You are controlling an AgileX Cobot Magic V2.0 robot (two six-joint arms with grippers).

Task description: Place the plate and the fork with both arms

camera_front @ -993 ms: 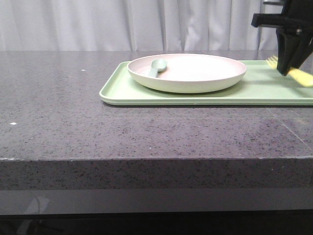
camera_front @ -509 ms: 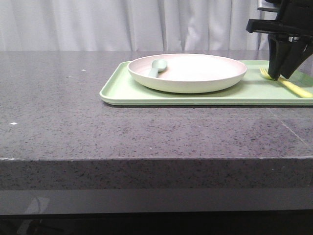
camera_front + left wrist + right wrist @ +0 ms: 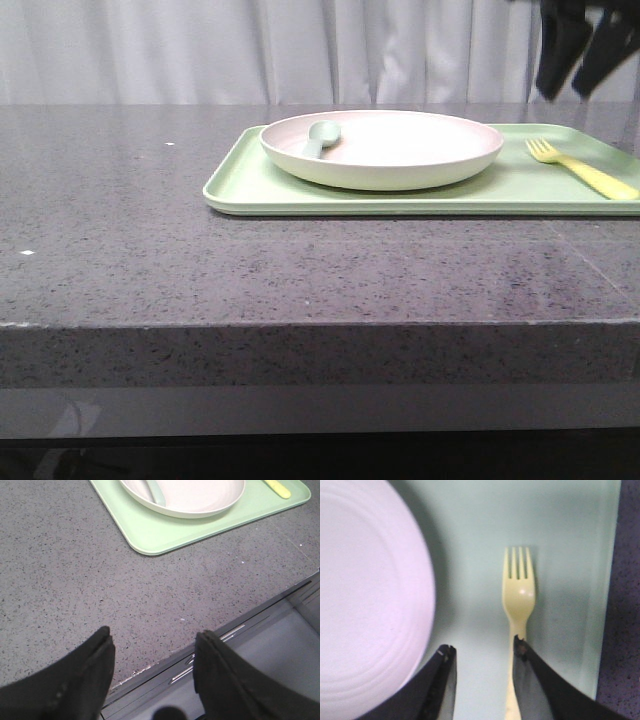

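The pinkish-cream plate (image 3: pixel 385 148) sits on the light green tray (image 3: pixel 240 185), with a grey-green spoon (image 3: pixel 320 137) lying in it. The pale yellow fork (image 3: pixel 582 171) lies flat on the tray to the right of the plate. My right gripper (image 3: pixel 582 55) hangs open and empty well above the fork. In the right wrist view its fingertips (image 3: pixel 447 656) stand apart over the tray, with the fork (image 3: pixel 519 587) and plate (image 3: pixel 365 595) below. My left gripper (image 3: pixel 154 645) is open and empty over the table's near edge, far from the plate (image 3: pixel 192 495).
The grey speckled table (image 3: pixel 150 250) runs left of the tray. Its front edge (image 3: pixel 165 662) lies under my left gripper. A white curtain (image 3: pixel 250 50) hangs behind.
My right gripper lowered the fork onto the tray, let go of it, and rose up. The fork now lies flat beside the plate.
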